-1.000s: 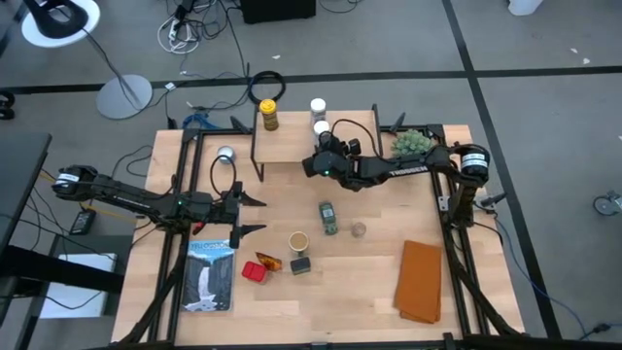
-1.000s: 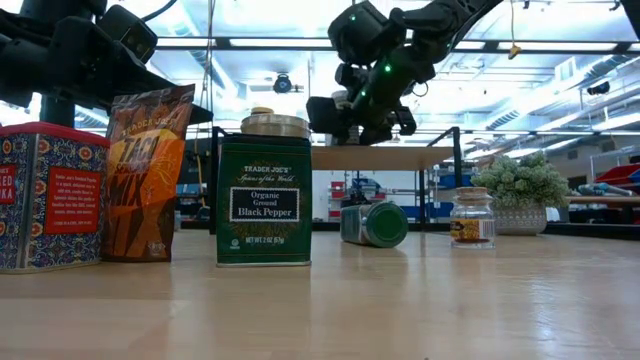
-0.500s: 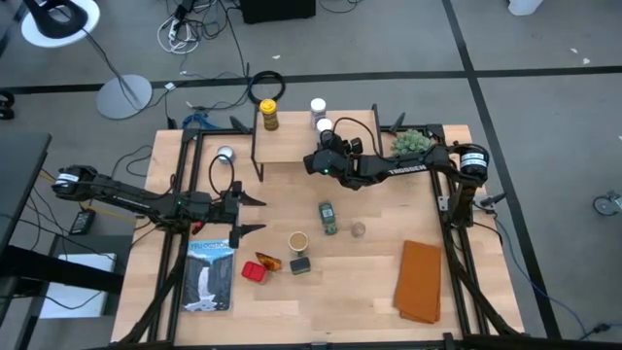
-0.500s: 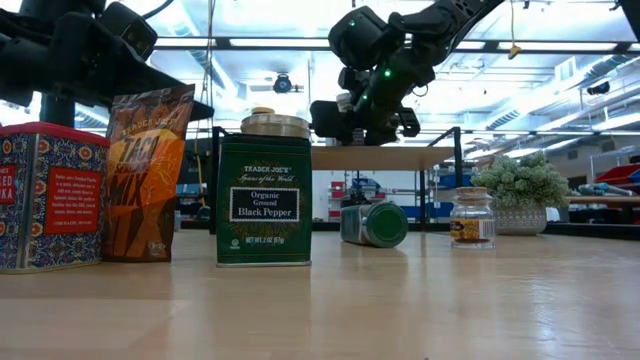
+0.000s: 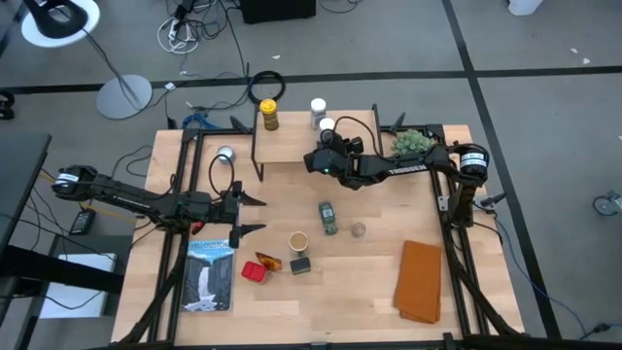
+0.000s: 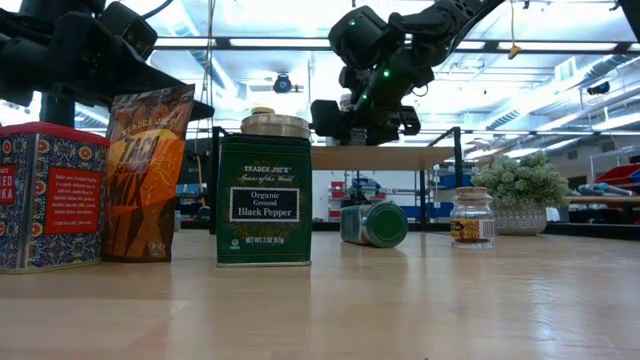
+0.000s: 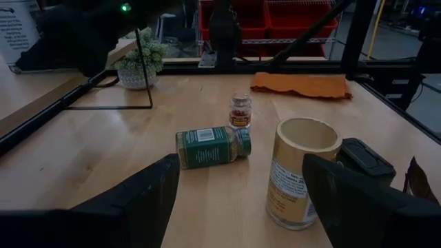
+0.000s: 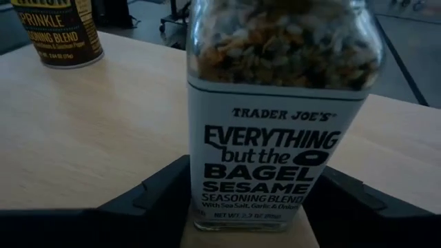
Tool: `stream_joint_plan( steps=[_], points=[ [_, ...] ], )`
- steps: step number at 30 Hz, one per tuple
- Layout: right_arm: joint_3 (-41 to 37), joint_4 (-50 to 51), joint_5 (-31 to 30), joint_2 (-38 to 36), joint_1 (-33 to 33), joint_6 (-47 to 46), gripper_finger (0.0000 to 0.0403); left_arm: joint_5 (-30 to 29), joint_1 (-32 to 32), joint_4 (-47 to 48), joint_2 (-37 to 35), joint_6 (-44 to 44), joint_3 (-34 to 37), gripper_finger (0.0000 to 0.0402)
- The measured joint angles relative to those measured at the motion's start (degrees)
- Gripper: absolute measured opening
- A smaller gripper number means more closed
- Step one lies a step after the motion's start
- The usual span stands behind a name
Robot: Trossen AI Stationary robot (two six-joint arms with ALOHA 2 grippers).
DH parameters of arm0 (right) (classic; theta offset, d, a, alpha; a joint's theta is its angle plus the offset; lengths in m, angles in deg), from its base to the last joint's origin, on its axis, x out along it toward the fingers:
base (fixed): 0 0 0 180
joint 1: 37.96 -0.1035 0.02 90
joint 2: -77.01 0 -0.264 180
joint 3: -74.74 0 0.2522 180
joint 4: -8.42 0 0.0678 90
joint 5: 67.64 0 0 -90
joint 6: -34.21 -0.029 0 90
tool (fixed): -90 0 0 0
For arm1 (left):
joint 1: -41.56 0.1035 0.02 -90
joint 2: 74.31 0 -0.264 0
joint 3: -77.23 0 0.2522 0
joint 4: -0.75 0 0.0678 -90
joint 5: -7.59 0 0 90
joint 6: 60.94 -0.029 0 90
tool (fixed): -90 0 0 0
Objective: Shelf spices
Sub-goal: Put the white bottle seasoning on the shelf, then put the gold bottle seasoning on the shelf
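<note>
Right wrist view: seasoning jar (image 8: pixel 279 117) upright on shelf (image 8: pixel 89 138), between spread fingers (image 8: pixel 155 196) of right gripper (image 5: pixel 324 154), whether touching unclear | yellow-lid jar (image 5: pixel 268 114) at shelf's far corner | left gripper (image 5: pixel 248 215) spread, well off shelf, beside book (image 5: pixel 210 274)

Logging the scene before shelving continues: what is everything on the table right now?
shelf: 1, light wood, table's far side
yellow-lidded jar: 1, on shelf
white-lidded jar: 1, shelf's far edge
bagel seasoning jar: 1, on shelf
green-lidded jar: 1, lying mid-table
small clear jar: 1, beside it
tan-topped can: 1, mid-table
pepper box: 1, dark green
red tin: 1
orange packet: 1
silver tin: 1
plant: 1, green
cloth: 1, orange
booklet: 1
left claw: open, near booklet
right claw: at bagel seasoning jar
</note>
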Motion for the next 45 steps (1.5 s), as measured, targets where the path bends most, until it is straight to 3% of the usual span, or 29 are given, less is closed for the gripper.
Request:
stream_joint_plan(
  steps=[12,23,31,45],
  points=[
    [-0.01,-0.43,0.02,0.0,-0.56,0.59,0.034,-0.02,0.0,0.01,0.0,0.01,0.0,0.0312],
    [-0.03,-8.48,-0.12,-1.62,-3.46,15.0,0.0395,0.01,0.0,0.03,0.0,-0.01,0.0,0.0312],
    [-0.03,-9.15,-6.28,-5.85,-5.16,18.53,0.0392,0.0,0.0,0.06,0.0,0.01,0.0,0.0312],
    [-0.02,-9.01,-4.57,-13.97,-13.71,18.52,0.039,0.01,0.02,0.04,0.0,0.0,0.0,0.0312]
  ],
)
